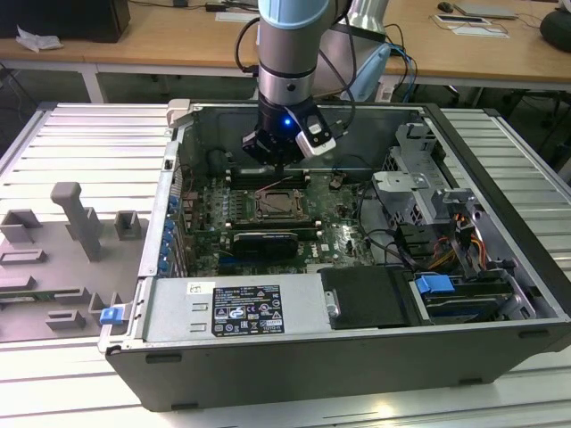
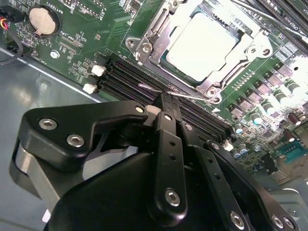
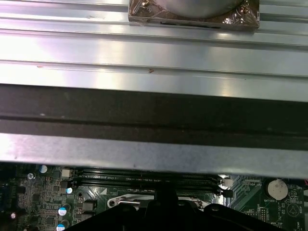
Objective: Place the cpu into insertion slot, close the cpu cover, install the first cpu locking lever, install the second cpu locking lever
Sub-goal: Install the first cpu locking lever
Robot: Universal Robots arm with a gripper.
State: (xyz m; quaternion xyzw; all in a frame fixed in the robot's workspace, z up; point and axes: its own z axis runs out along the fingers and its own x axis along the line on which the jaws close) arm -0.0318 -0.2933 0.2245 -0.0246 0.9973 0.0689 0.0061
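A robot arm's claw (image 1: 279, 167) hangs inside an open computer case (image 1: 500, 294) on a ribbed metal table (image 1: 80, 143), poised just above the motherboard (image 1: 205, 218) at the 12 o'clock edge of the processor socket in the exterior view. In the second wrist view the claw (image 2: 166, 98), its black fingers (image 2: 169, 144) drawn together with nothing visibly between them, points down near a thin silvery lever (image 2: 159, 90) lying across the black memory slots (image 2: 120, 79). The cpu (image 2: 202, 45) already sits in its socket, its pale top showing through the cut-out of the cpu cover (image 2: 159, 41), which lies flat around it. A round coin battery (image 2: 43, 19) sits toward 10 o'clock from the socket in that view.
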